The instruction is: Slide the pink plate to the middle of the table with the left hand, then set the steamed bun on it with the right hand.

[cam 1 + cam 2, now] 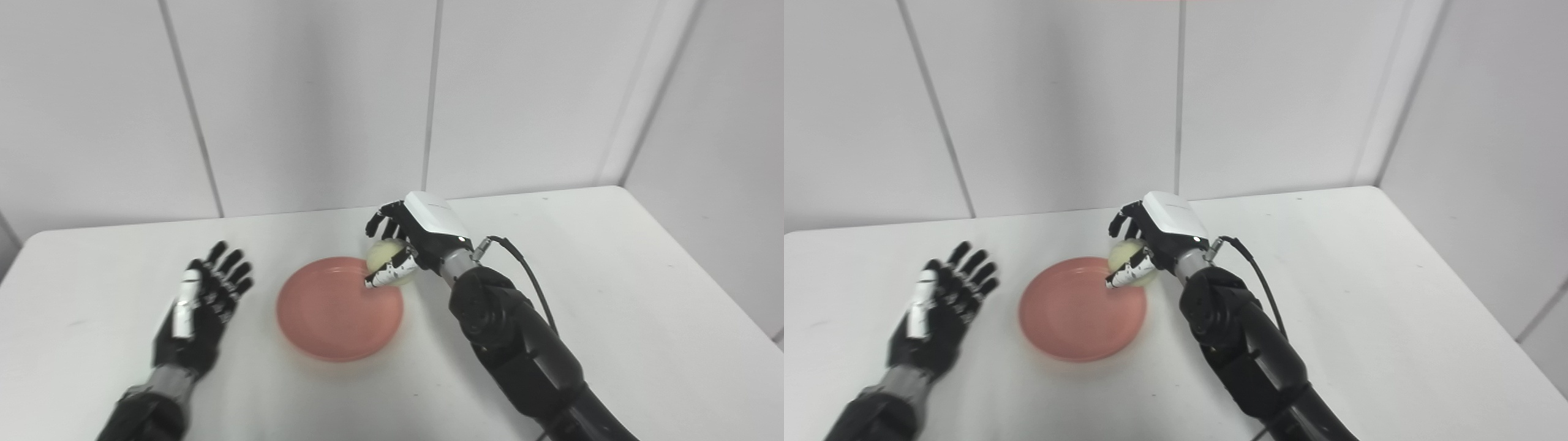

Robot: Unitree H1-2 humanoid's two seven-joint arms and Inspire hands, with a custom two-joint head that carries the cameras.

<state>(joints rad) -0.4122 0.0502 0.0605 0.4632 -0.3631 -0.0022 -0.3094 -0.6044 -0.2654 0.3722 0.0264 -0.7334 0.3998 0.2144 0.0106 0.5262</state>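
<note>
The pink plate (pixel 334 315) lies on the white table (pixel 643 294), near its middle. My right hand (pixel 411 237) is shut on the pale steamed bun (pixel 387 257) and holds it over the plate's far right rim; whether the bun touches the rim cannot be told. My left hand (pixel 205 300) is open and empty, palm up, held just above the table to the left of the plate and apart from it. The same scene shows in the right eye view, with the plate (pixel 1078 312), the bun (pixel 1128 258), the right hand (pixel 1157 234) and the left hand (pixel 940 306).
White wall panels (pixel 306 104) stand behind the table's far edge. A black cable (pixel 527 269) runs from my right wrist along the forearm. The table's right edge (pixel 704 263) runs close to the side wall.
</note>
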